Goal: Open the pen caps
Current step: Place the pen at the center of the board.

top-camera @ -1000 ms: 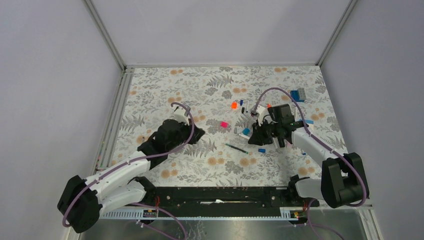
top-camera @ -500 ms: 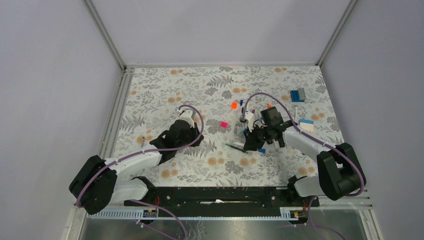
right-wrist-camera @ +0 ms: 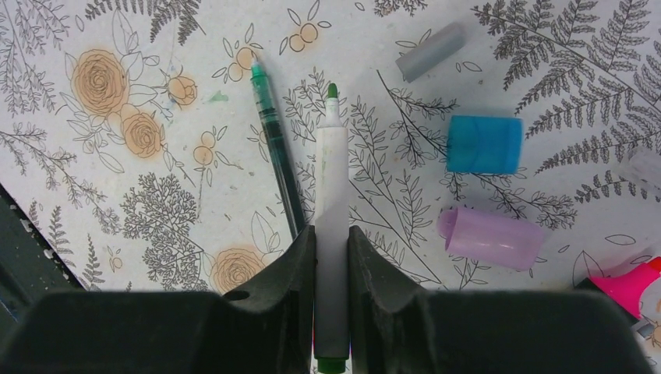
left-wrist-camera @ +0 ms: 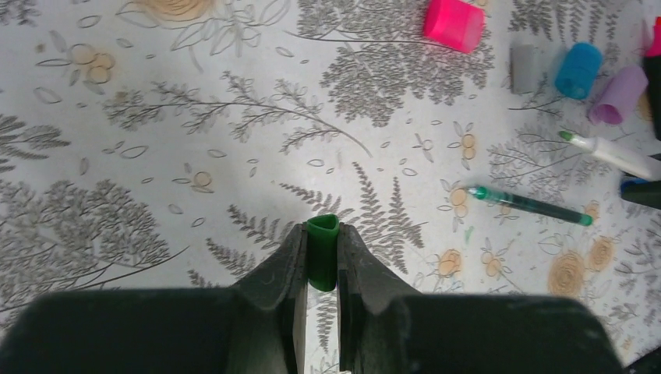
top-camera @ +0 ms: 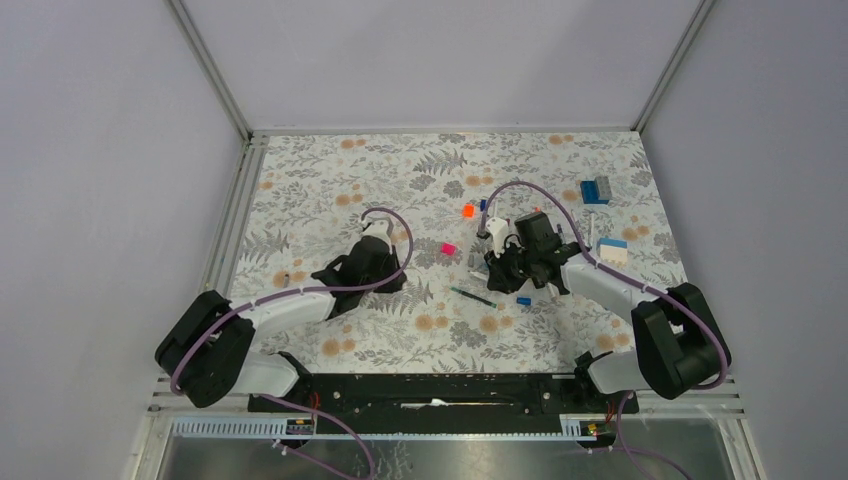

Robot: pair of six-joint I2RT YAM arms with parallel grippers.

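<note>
Left tool (left-wrist-camera: 320, 261) pinched narrow on green cap (left-wrist-camera: 321, 234); the cap's lower end shows between the fingers. Right tool (right-wrist-camera: 332, 257) clamps white pen (right-wrist-camera: 331, 171), green tip bare, rear shaft buried in the jaws. Pink cap (left-wrist-camera: 454, 23), blue cap (left-wrist-camera: 578, 70) and lilac cap (left-wrist-camera: 618, 93) lie loose on the surface (left-wrist-camera: 156, 156). In the top view the held items are too small to make out.

Pale lilac walls (top-camera: 440, 60) close the scene in from nine o'clock round to three. A cloth (top-camera: 300, 180) of grey ferns and orange roses lies flat at centre. Aluminium posts (top-camera: 208, 70) rise at eleven and one o'clock.
</note>
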